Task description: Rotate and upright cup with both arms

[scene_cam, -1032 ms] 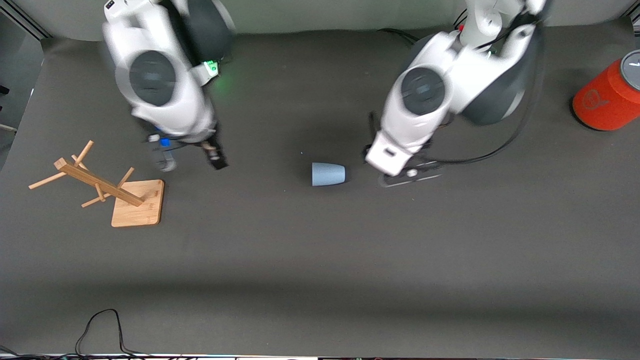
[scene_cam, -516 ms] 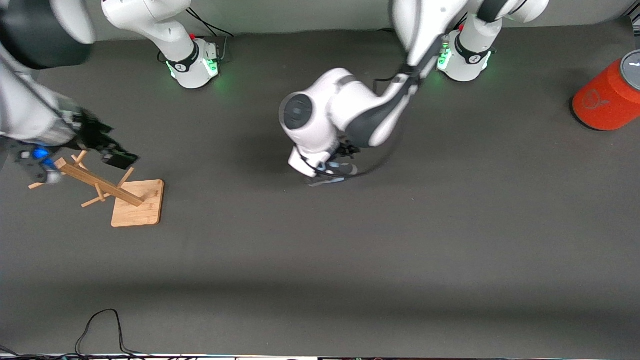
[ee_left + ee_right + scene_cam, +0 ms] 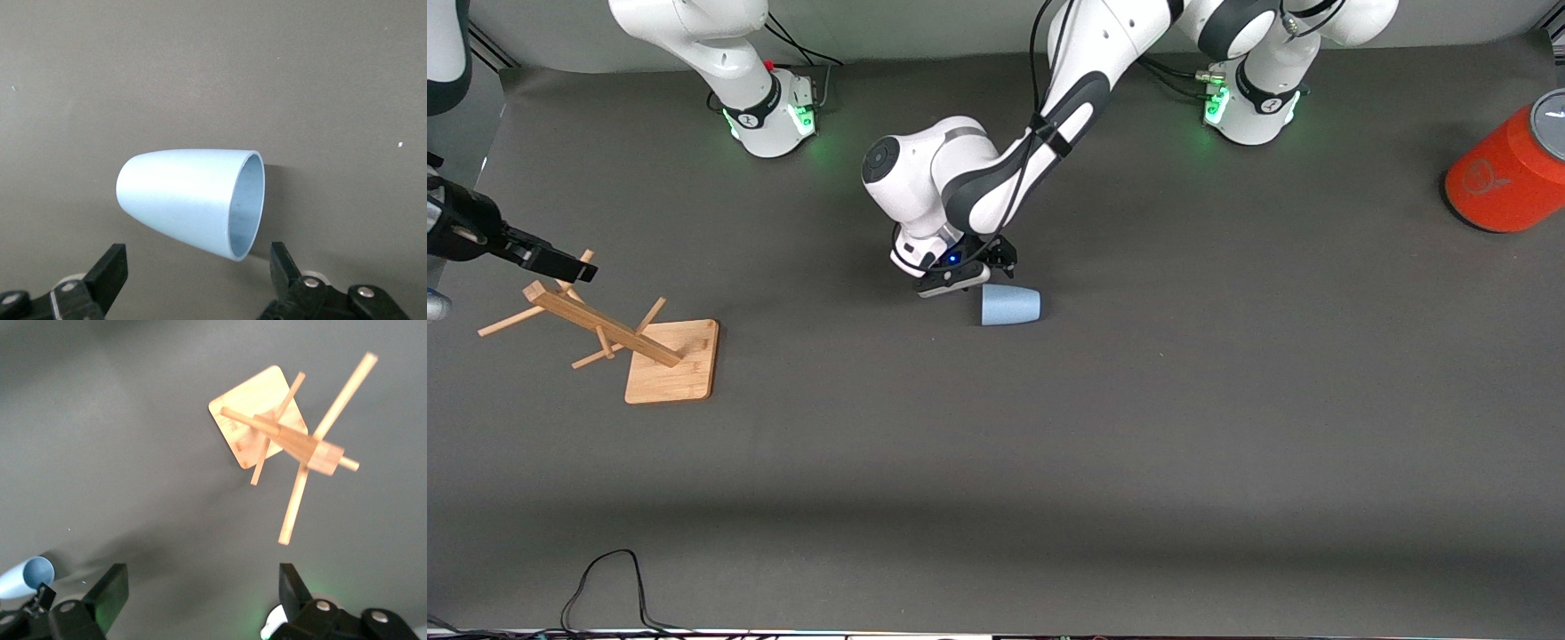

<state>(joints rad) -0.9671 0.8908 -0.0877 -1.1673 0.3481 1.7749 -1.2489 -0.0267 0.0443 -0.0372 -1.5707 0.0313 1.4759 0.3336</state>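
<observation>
Left gripper [image 3: 197, 283], fingers spread, hangs just beside the toppled cup [image 3: 1010, 306].

A small pale-blue tapered cup [image 3: 1010, 306] lies on its side on the dark table, mid-table, its wide open rim toward the right arm's end and its narrower rounded base toward the left arm's end.

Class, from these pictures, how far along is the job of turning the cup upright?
Done: nothing yet on the cup itself; it lies on its side on the table, rim toward the right arm's end. In hand: the left hand is low beside the cup, fingers open and not gripping. The right hand is open above the wooden rack. Left: grasp, rotate, stand it upright.
</observation>
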